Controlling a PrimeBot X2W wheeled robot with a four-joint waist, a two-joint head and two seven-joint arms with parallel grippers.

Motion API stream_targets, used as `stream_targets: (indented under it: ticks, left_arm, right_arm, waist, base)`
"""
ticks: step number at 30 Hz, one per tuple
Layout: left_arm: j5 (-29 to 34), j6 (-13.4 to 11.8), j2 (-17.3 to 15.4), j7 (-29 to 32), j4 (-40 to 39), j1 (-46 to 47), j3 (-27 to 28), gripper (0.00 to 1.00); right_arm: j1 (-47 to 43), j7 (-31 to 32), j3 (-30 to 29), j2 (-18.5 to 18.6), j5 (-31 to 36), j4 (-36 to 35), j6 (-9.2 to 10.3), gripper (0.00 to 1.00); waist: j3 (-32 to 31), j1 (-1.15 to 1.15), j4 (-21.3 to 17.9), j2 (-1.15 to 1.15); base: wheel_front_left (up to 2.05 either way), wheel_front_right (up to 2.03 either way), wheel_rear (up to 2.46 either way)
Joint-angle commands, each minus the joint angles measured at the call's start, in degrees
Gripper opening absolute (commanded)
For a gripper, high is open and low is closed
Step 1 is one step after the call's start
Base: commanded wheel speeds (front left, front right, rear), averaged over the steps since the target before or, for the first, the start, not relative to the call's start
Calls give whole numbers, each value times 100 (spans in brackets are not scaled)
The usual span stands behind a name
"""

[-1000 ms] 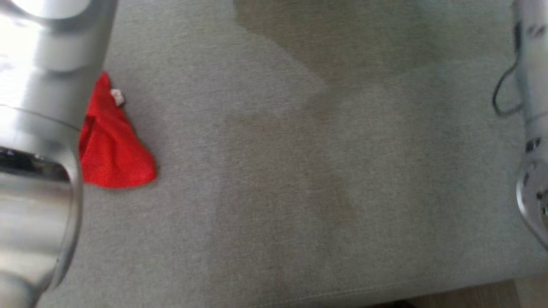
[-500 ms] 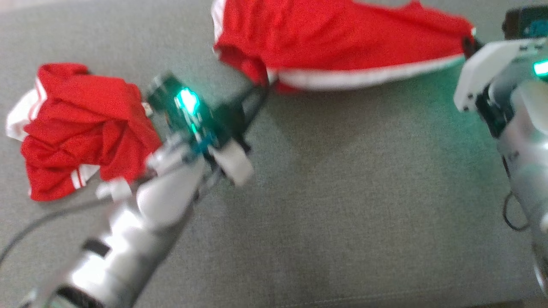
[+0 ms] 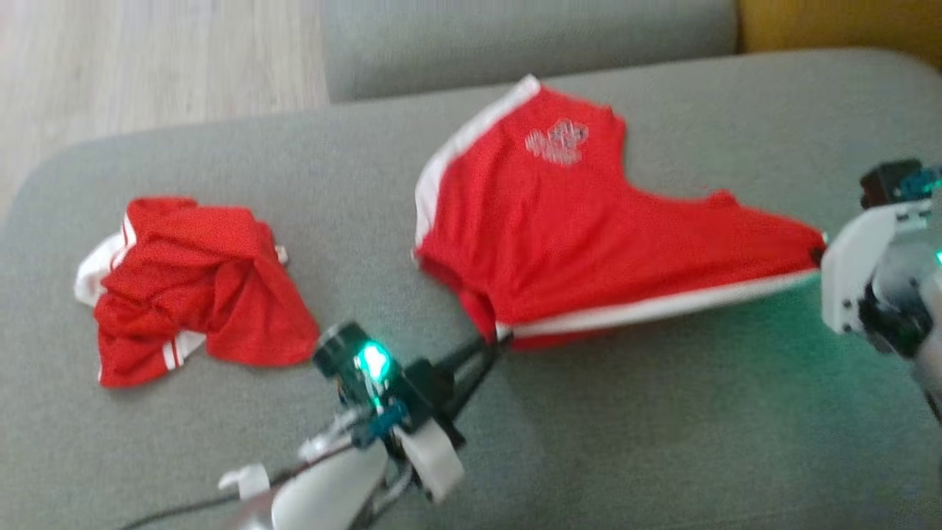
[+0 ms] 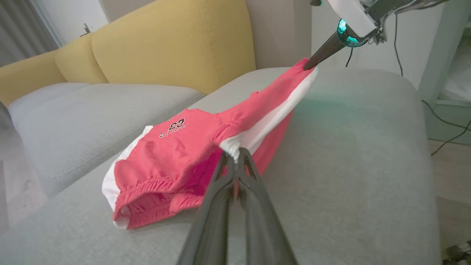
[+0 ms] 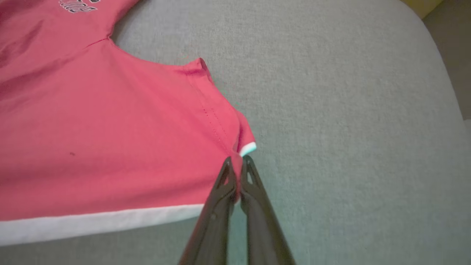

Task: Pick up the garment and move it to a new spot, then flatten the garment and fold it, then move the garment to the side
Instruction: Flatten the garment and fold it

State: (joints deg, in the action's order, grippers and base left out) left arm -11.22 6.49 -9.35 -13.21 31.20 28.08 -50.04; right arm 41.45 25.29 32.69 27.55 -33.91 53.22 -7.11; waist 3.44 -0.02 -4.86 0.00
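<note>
The garment (image 3: 589,235) is a pair of red shorts with white side stripes and a printed logo, stretched out over the grey cushion. My left gripper (image 3: 493,338) is shut on its white-striped hem at one end, seen close in the left wrist view (image 4: 235,154). My right gripper (image 3: 815,254) is shut on the opposite corner, its tips pinching red cloth (image 5: 237,162). The far side of the garment (image 4: 176,162) rests on the cushion, and the held edge hangs taut between the two grippers. The right gripper (image 4: 307,66) also shows from the left wrist.
A second red garment (image 3: 191,287) lies crumpled at the left of the grey cushion (image 3: 662,442). Yellow sofa backrests (image 4: 165,40) stand behind. Wooden floor (image 3: 147,59) lies beyond the cushion's far-left edge. Cables (image 4: 441,117) hang off its right side.
The head camera has swung, so the whole picture has shifted and both garments now sit lower in view. Both grippers stay shut on the stretched garment.
</note>
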Motion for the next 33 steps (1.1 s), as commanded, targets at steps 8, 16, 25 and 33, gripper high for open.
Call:
stream_targets:
  ticks: [8, 16, 25, 33]
  left_arm:
    - [-278, -197, -173, 317, -952, -580, 65, 0]
    - [-333, -421, -135, 473, -1348, -273, 272, 0]
    - [-329, -522, 208, 289, -1020, 451, 430, 0]
    - [-344, -564, 480, 83, -645, 882, 380, 0]
  right_arm:
    - [-765, 580, 107, 1076, -745, -1472, -37, 0]
    - [-641, 243, -897, 912, -350, -1923, -37, 0]
    - [428, -180, -1946, 85, 876, -1566, -37, 0]
    - [1227, -788, -2251, -362, 1682, -882, -37, 0]
  waist:
    - [-333, 2, -59, 0]
    - [178, 2, 176, 0]
    - [829, 2, 633, 0]
    - [1298, 2, 1032, 0]
  base:
    - [0, 0, 0]
    - [0, 0, 0]
    - [0, 0, 0]
    - [0, 0, 0]
